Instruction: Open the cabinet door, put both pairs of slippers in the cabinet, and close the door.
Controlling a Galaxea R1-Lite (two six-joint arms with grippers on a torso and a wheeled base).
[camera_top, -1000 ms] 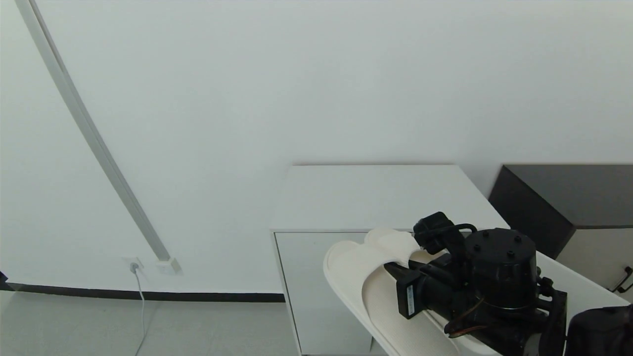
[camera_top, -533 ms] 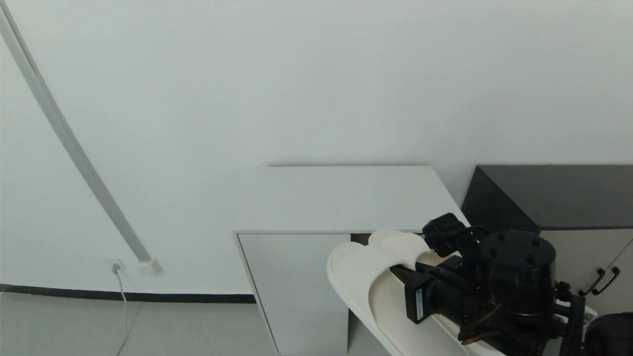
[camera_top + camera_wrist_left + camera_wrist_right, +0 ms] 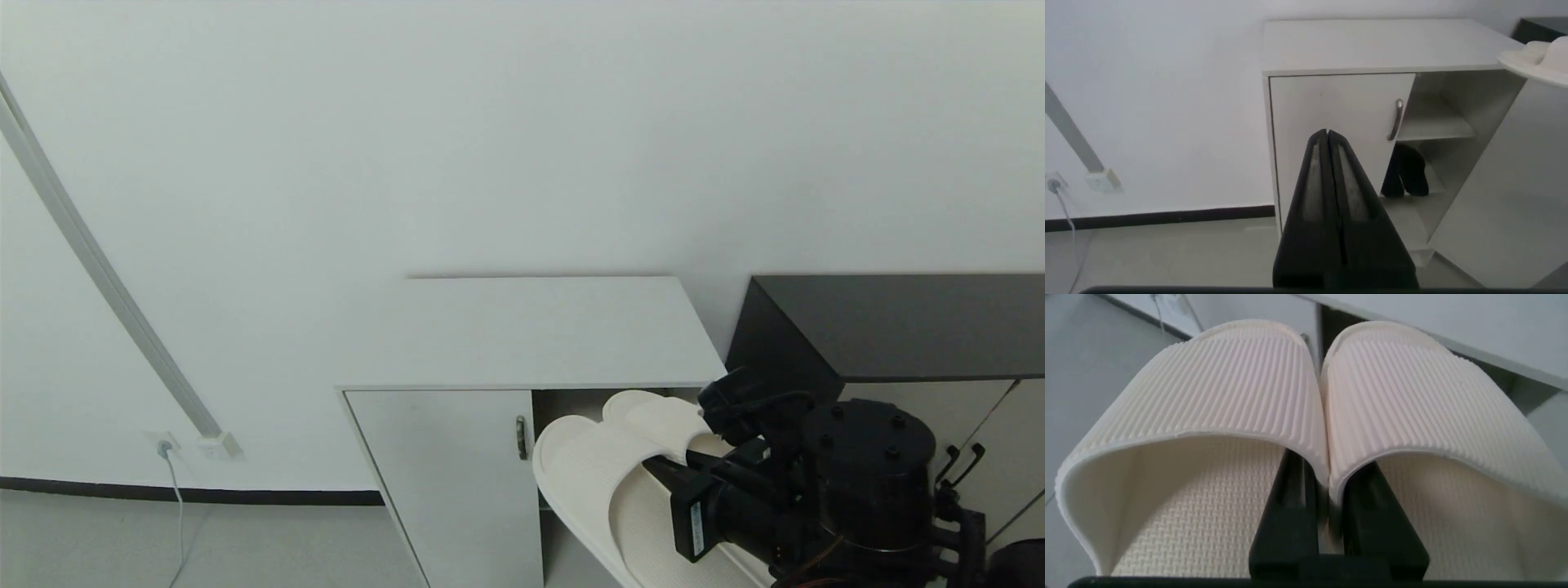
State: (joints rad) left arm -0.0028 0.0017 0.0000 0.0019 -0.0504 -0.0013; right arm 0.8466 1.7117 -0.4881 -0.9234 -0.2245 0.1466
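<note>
My left jaws are pressed flat together with nothing between them, and they point at the white cabinet point(image 3: 1372, 49) from in front of its shut door. My right jaws are clamped on the cream slippers point(image 3: 1315, 400), pinching the two inner edges where the straps meet, so the pair hangs side by side and touching.

Far left, a grey conduit point(image 3: 98, 269) slants down the wall to a wall socket point(image 3: 163, 447) with a cable plugged in, just above the floor. Next comes the cabinet, set against the wall. Its left door point(image 3: 445, 482) is shut, with a small metal handle point(image 3: 520, 437) on its inner edge. To the right of that handle the compartment stands open. From the left wrist I see a shelf point(image 3: 1437, 126) inside. A dark item point(image 3: 1407, 170) stands on end below the shelf; it looks like the other slippers, though I can't be sure. The right door point(image 3: 1503, 196) is swung wide.

The cream slippers are held in the air in front of that open half, toes toward the opening, near the cabinet's top edge. Right of the cabinet, just beside it, stands a dark-topped unit point(image 3: 890, 327).
</note>
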